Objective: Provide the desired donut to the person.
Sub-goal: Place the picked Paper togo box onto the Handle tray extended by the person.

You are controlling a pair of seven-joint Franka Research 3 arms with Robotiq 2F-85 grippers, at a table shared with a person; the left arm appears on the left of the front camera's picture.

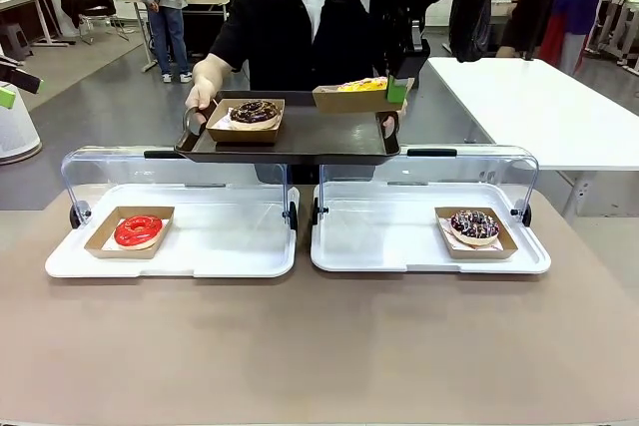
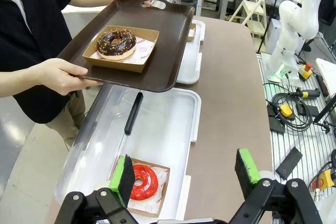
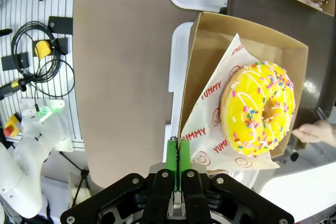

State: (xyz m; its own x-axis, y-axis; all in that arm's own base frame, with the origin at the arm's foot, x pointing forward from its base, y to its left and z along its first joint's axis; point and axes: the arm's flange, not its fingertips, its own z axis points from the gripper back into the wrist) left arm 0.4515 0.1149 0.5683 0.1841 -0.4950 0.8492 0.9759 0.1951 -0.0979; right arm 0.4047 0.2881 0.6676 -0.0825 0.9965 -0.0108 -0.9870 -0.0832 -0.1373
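One right gripper [image 3: 177,162] pinches the yellow donut's box [image 3: 210,45] wall, seen from its wrist

You see a brown table [image 1: 319,346] running beneath both arms. Directly on it lie two white trays side by side, each with a clear hinged lid swung back on the person's side. The left tray [image 1: 200,251] sits below and to the right of the wide-spread left gripper [image 2: 184,174] and carries a cardboard boat with a red donut [image 2: 143,182], seen beside the gripper's left pad in its wrist view. The right tray [image 1: 399,246] lies below and nearer the robot than the right gripper [image 3: 177,161]; it carries a boat with a chocolate sprinkled donut [image 1: 474,225] near its right end.
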